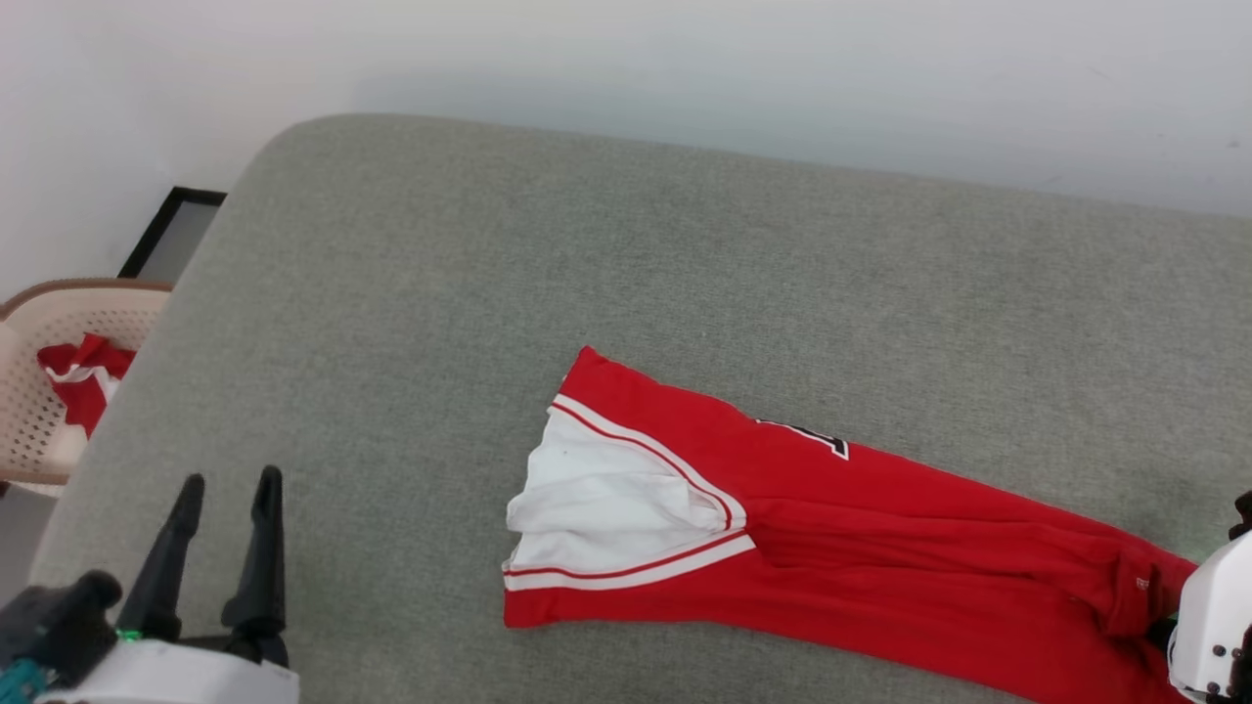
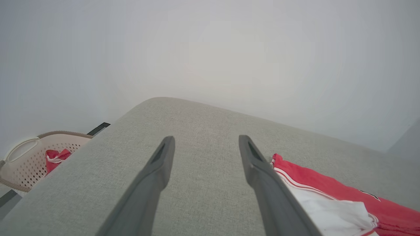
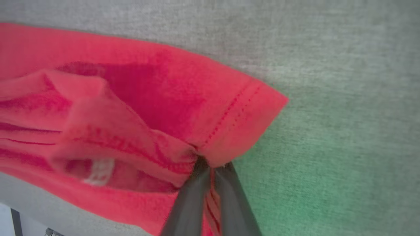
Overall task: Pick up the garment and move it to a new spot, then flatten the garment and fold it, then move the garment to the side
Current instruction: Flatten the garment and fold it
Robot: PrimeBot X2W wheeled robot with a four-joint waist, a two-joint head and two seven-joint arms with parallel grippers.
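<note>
The garment [image 1: 841, 548], a bright red T-shirt with a white sleeve [image 1: 606, 499] edged in thin red-and-white stripes, lies folded into a long narrow strip across the grey cushion [image 1: 587, 274], running from the middle to the lower right. In the right wrist view my right gripper [image 3: 210, 165] is shut on the hemmed end of the garment [image 3: 157, 98], with red cloth pinched between the two dark fingers. Its white wrist housing [image 1: 1213, 626] shows at the head view's right edge. My left gripper [image 1: 227, 489] stands open at the lower left, over bare cushion, left of the garment [image 2: 328, 193].
A beige perforated basket [image 1: 39, 411] holding a small red-and-white cloth bundle [image 1: 83, 376] stands off the cushion's left edge. A dark-framed panel [image 1: 171, 235] lies on the floor behind it. A white wall runs along the far side.
</note>
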